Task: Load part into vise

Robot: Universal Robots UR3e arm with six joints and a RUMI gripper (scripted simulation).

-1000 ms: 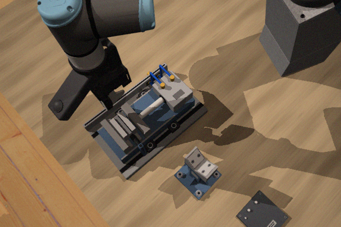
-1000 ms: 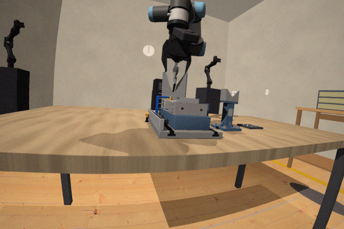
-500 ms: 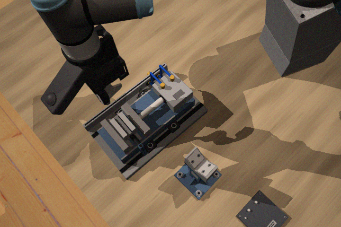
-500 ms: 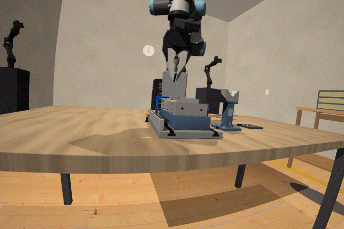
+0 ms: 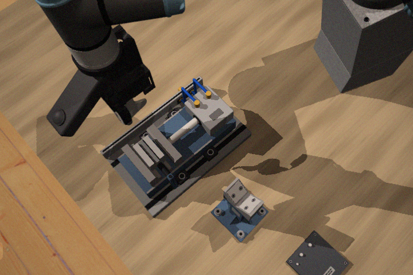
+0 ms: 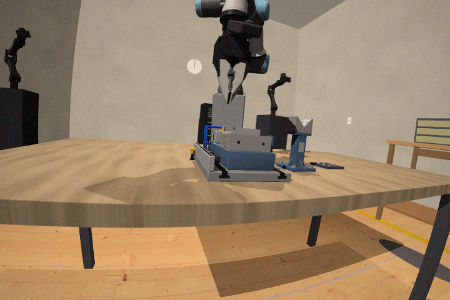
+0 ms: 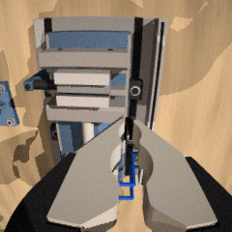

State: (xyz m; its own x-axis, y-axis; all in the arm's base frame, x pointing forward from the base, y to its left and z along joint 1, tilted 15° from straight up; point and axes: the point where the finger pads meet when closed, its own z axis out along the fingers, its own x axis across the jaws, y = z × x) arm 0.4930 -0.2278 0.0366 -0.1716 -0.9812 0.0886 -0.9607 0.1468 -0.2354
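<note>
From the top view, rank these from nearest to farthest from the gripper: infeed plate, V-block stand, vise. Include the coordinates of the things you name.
1. Vise (image 5: 164,144) (image 6: 248,160) (image 7: 82,59): just below and right of the gripper (image 5: 126,121) (image 6: 228,102) (image 7: 127,118) in that view.
2. V-block stand (image 5: 226,214) (image 6: 295,155) (image 7: 7,103): beyond the vise, toward the lower right.
3. Infeed plate (image 5: 320,256) (image 6: 327,165): farthest, at the bottom edge.

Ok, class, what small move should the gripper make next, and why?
Probably ease the gripper further clear of the vise: it is shut on nothing, and the part appears to lie between the open jaws, slot up, one end by the work stop.
</note>
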